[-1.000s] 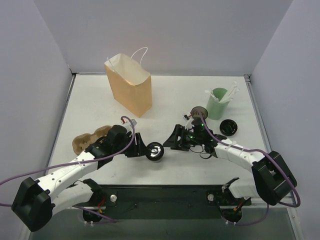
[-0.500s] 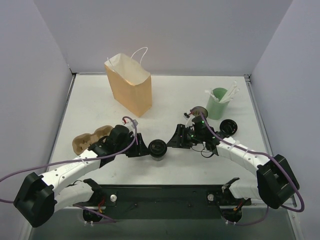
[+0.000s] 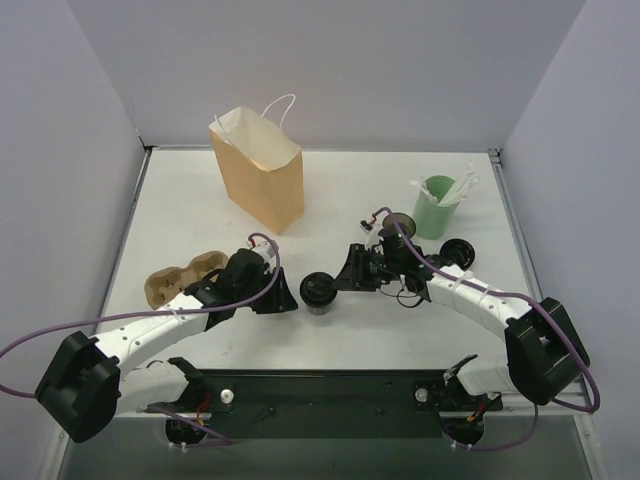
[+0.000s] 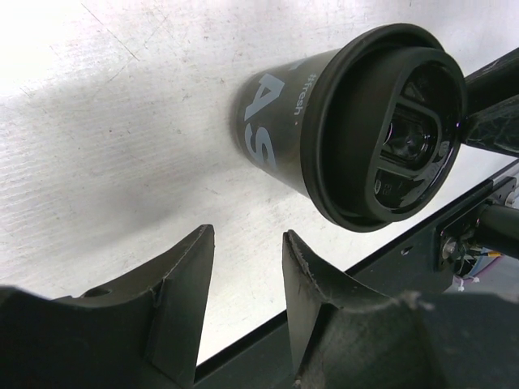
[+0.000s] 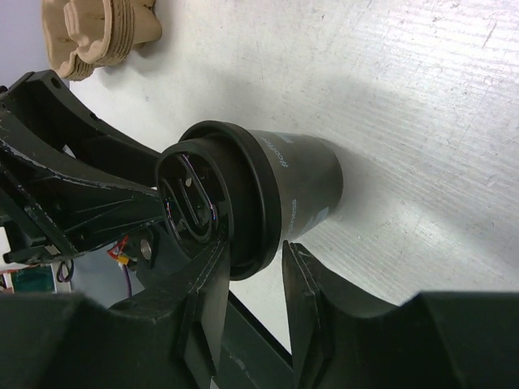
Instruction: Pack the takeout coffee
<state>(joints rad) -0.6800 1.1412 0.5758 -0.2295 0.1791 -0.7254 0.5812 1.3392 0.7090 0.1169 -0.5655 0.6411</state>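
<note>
Starting far left, a pulp tray point(image 3: 178, 279) lies flat, with a paper bag point(image 3: 262, 175) standing behind it. The left gripper point(image 3: 287, 299) is parted and empty, just short of the coffee point(image 3: 319, 291), which stands upright between both grippers. The right gripper point(image 3: 347, 278) has narrowly parted jaws at the rim of the lid point(image 5: 199, 198); whether they pinch it, I cannot tell. A green cup point(image 3: 434, 208) stands far right.

tan bag point(image 3: 262, 175) upright, back left of table point(image 3: 400, 335) — pulp tray point(image 3: 180, 277) lies near the left edge. green cup point(image 3: 435, 208) holding white sticks point(image 3: 462, 186), back right — loose black lid point(image 3: 457, 254) near it.
</note>
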